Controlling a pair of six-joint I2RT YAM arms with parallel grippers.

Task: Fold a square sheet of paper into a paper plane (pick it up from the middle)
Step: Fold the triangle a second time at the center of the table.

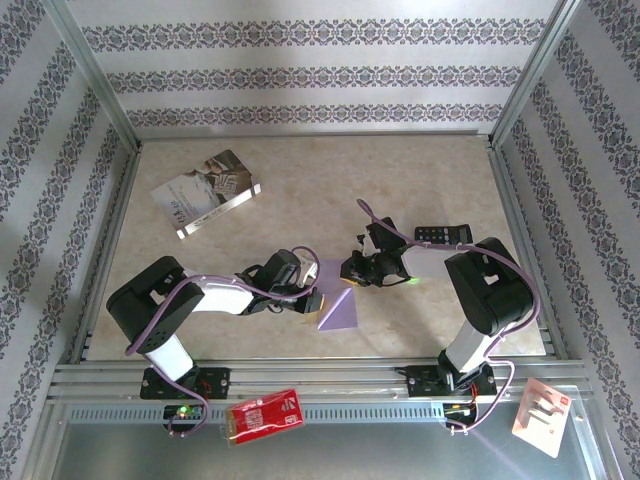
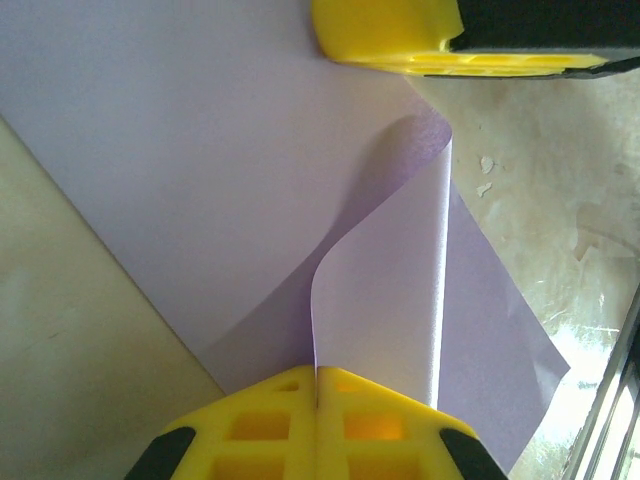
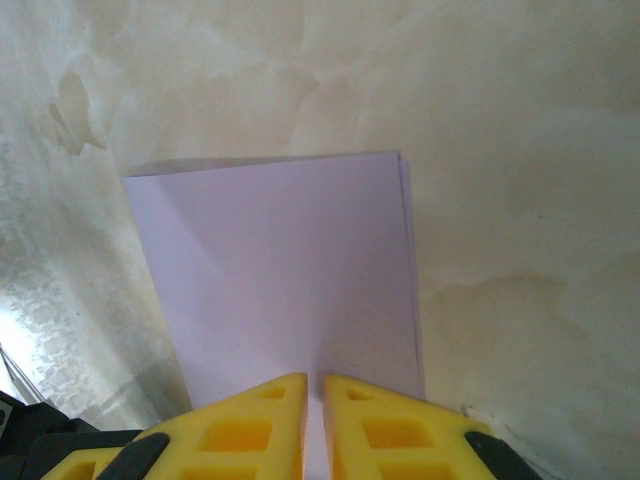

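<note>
The square sheet of paper (image 1: 340, 312), pale lilac, lies folded on the marble table between the two arms. My left gripper (image 1: 316, 298) is shut on a flap of the sheet (image 2: 380, 290), which curls up off the flat layer (image 2: 190, 150) into the gripper (image 2: 318, 372). My right gripper (image 1: 350, 282) is at the sheet's right edge. Its fingertips (image 3: 314, 385) are almost together, with a thin slit between them, and rest low over the flat sheet (image 3: 280, 260). One yellow right finger (image 2: 385, 35) lies on the paper in the left wrist view.
A grey-white printed booklet (image 1: 207, 192) lies at the back left and a black remote control (image 1: 442, 234) sits behind the right arm. A red packet (image 1: 265, 414) and a white card (image 1: 542, 412) rest on the near metal rail. Metal frame rails border the table.
</note>
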